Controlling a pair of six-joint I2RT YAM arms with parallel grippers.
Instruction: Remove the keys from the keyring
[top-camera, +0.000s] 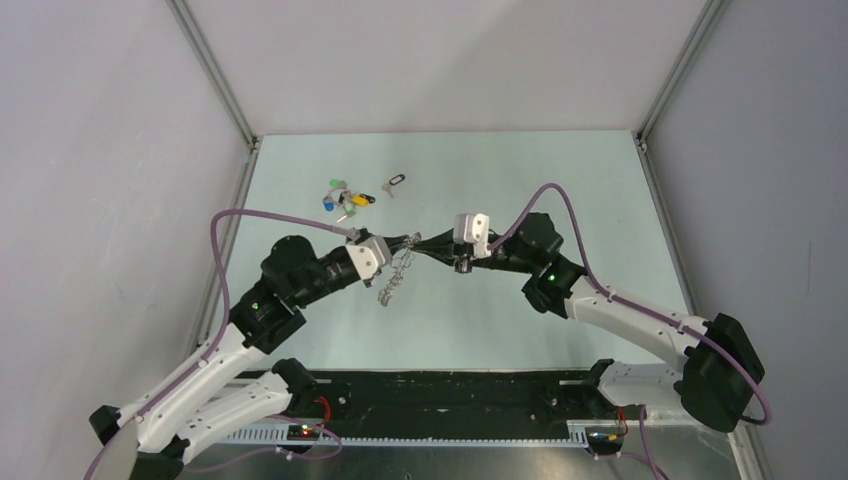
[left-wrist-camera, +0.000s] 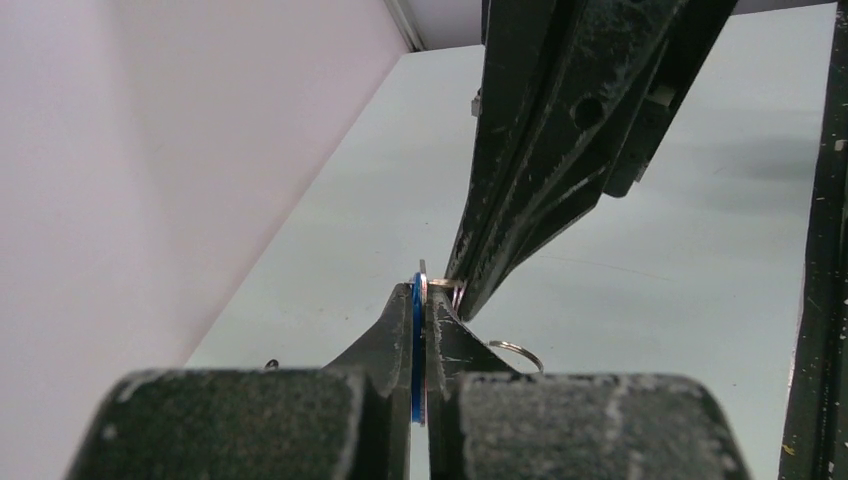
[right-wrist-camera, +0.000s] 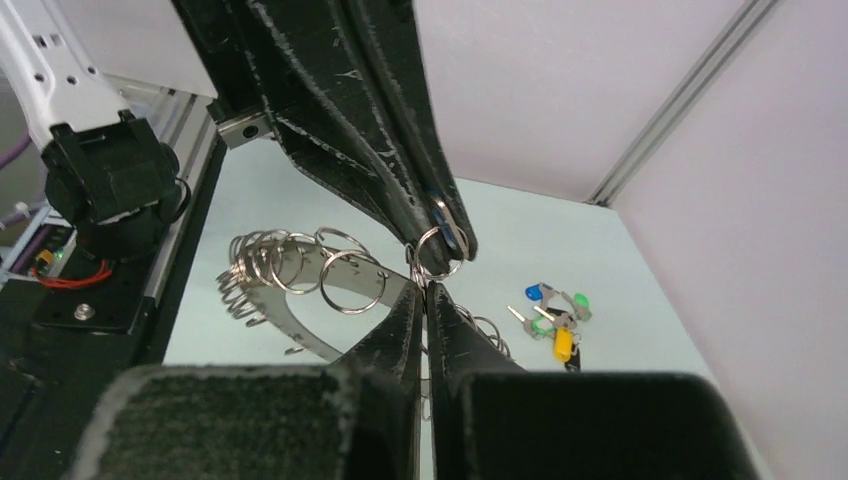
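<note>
The keyring (top-camera: 393, 278), a thin grey metal hoop strung with several small split rings, hangs above the table just under my two gripper tips; it also shows in the right wrist view (right-wrist-camera: 300, 343). My left gripper (top-camera: 412, 242) is shut on a flat blue-headed key (left-wrist-camera: 416, 340). My right gripper (top-camera: 426, 244) comes in from the other side, tip to tip, and is shut on the small split ring (right-wrist-camera: 445, 275) at that key's end, also seen in the left wrist view (left-wrist-camera: 447, 288). The key's blade is hidden between the fingers.
A pile of loose keys with blue, green and yellow heads (top-camera: 345, 200) lies on the table behind the grippers, also in the right wrist view (right-wrist-camera: 553, 315). A single key with a black loop (top-camera: 394, 184) lies just right of the pile. Grey walls close three sides.
</note>
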